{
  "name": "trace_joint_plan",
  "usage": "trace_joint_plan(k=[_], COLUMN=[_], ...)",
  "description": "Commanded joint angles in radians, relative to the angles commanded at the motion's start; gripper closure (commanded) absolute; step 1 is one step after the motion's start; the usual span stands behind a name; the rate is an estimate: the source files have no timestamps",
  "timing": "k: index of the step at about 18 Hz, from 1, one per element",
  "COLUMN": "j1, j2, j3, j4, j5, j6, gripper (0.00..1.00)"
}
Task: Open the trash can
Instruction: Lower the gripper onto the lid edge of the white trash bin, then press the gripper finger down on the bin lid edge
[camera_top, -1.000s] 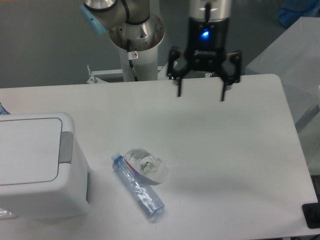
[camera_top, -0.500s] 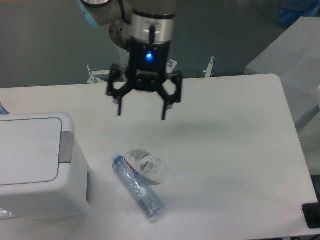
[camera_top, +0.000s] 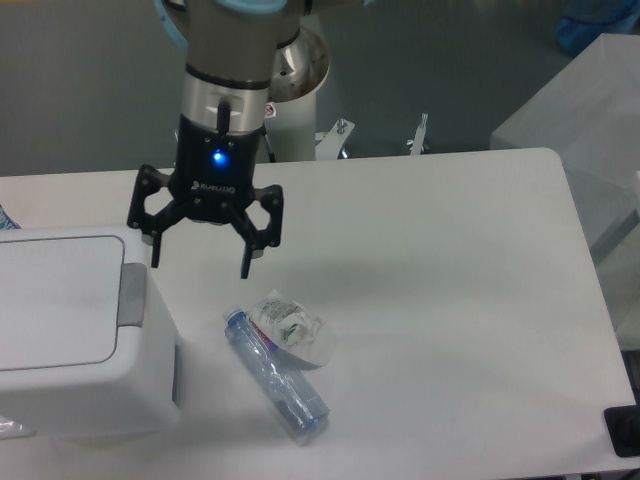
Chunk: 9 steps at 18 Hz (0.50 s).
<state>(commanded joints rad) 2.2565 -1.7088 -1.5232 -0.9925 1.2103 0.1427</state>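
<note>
The trash can (camera_top: 75, 335) sits at the bench's left edge, toward the near corner, and runs partly out of the picture on that side. Its flat lid (camera_top: 55, 300) lies closed and level, so the opening is not yet done. The grey push tab (camera_top: 132, 296) faces right, toward the middle of the bench, which puts it on the side the arm can reach.

The end effector (camera_top: 200, 269) hangs above the bench (camera_top: 450, 300) just right of the can's far right corner, fingers pointing down and spread wide, holding nothing. One fingertip (camera_top: 156, 262) appears close to the lid's edge, though from this single view I cannot tell whether it is above the can or beside it; no contact shows. The placement suits a downward press on the tab rather than a grasp.

A crushed clear plastic bottle (camera_top: 280, 375) lies near the front edge, right of the can and apart from it, clear of the fingers.
</note>
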Motion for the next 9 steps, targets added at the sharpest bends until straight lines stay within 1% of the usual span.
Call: trace_joint_plan(k=[2,5,9], j1=[-0.002,-0.012,-0.017], j2=[-0.006,-0.023,-0.035], j3=[0.000,0.006,0.006], j4=[0.000,0.002,0.002], j5=[0.000,0.002,0.002], j6=[-0.002,-0.055,-0.063], gripper=[0.00,0.00,0.00])
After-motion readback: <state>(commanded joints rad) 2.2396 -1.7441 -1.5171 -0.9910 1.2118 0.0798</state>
